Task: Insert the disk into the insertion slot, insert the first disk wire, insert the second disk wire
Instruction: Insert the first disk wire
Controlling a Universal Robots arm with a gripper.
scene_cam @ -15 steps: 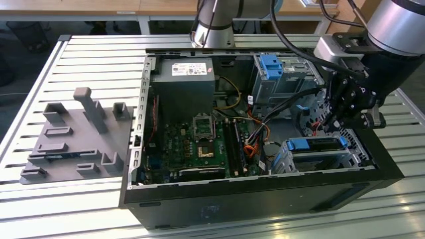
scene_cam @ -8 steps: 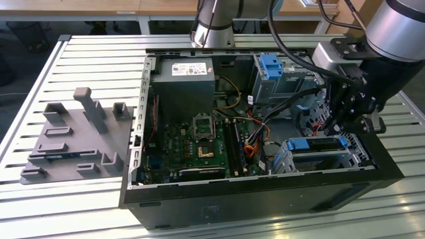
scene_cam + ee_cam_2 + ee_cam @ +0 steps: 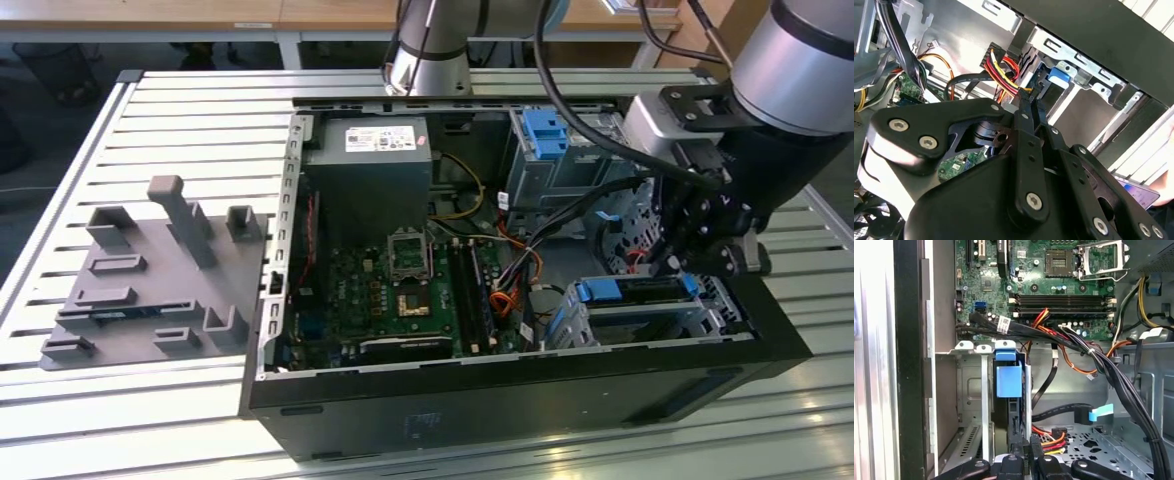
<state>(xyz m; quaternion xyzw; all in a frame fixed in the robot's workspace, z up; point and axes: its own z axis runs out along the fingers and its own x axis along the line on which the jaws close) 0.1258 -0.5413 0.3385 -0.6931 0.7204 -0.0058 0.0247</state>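
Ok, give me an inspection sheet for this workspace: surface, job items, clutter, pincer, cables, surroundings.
Surface: slatted metal table, open computer case on it.
Job's things: disk sits in the insertion slot.
Clutter: grey fixture tray beside the case, at the exterior view's left.
Grippers: pincer low inside the case, near the slot.
Cables: red-yellow wire bundle by the pincer; black cable with blue tab lies unplugged.
Surroundings: wooden desks behind.

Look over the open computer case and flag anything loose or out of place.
One black cable with a light blue end hangs loose over the perforated floor beside the disk; that end appears plugged into nothing. The disk itself sits straight in its slot. Nothing looks damaged.
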